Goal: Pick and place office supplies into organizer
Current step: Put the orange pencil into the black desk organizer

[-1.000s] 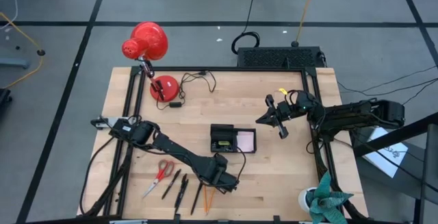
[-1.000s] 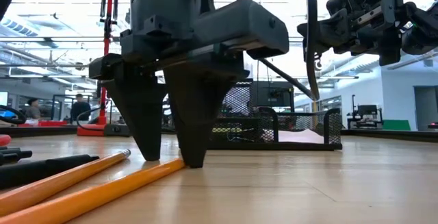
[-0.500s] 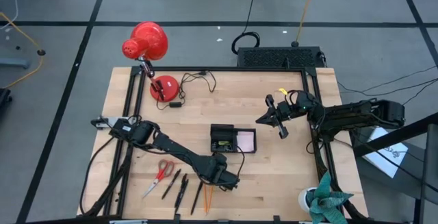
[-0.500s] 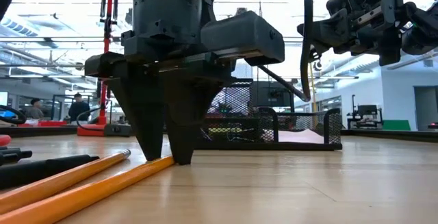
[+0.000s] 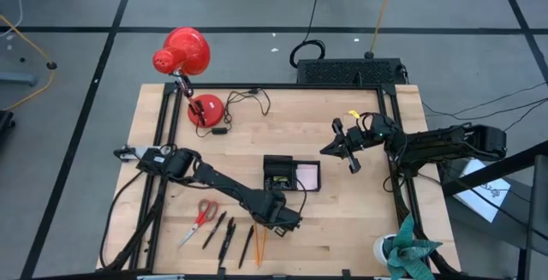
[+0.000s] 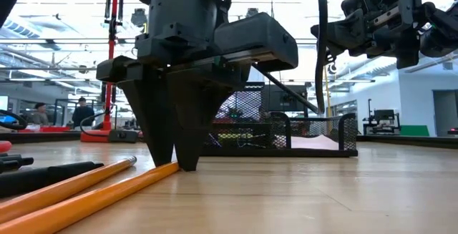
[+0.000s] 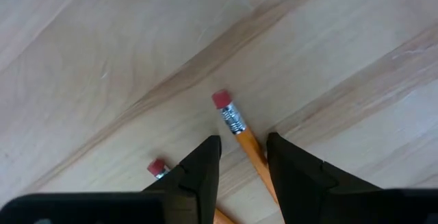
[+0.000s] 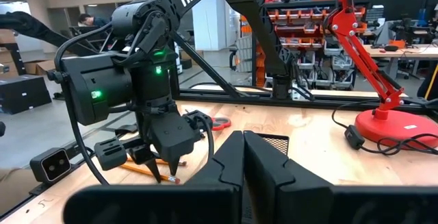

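Two orange pencils lie near the table's front edge. One pencil runs between the fingers of my left gripper, which points straight down with its tips at the tabletop and a gap still showing. The second pencil's eraser lies just outside one finger. Red-handled scissors and black pens lie to the left. The black organizer, with a pink pad inside, stands mid-table. My right gripper hovers shut at the right. My left gripper comes from above with a finger on either side of the pencil's shaft, a little behind the eraser end. The pencil lies flat on the table. Whether a finger touches the shaft, I cannot tell.
A red desk lamp with its base and cord stands at the far left. A black box sits behind the table. A teal ornament stands at the near right corner. Bare wood lies right of the pencils.
My left gripper has stayed over the pencil's eraser end, and its fingers have drawn closer together around the pencil. The pencil still lies on the table.
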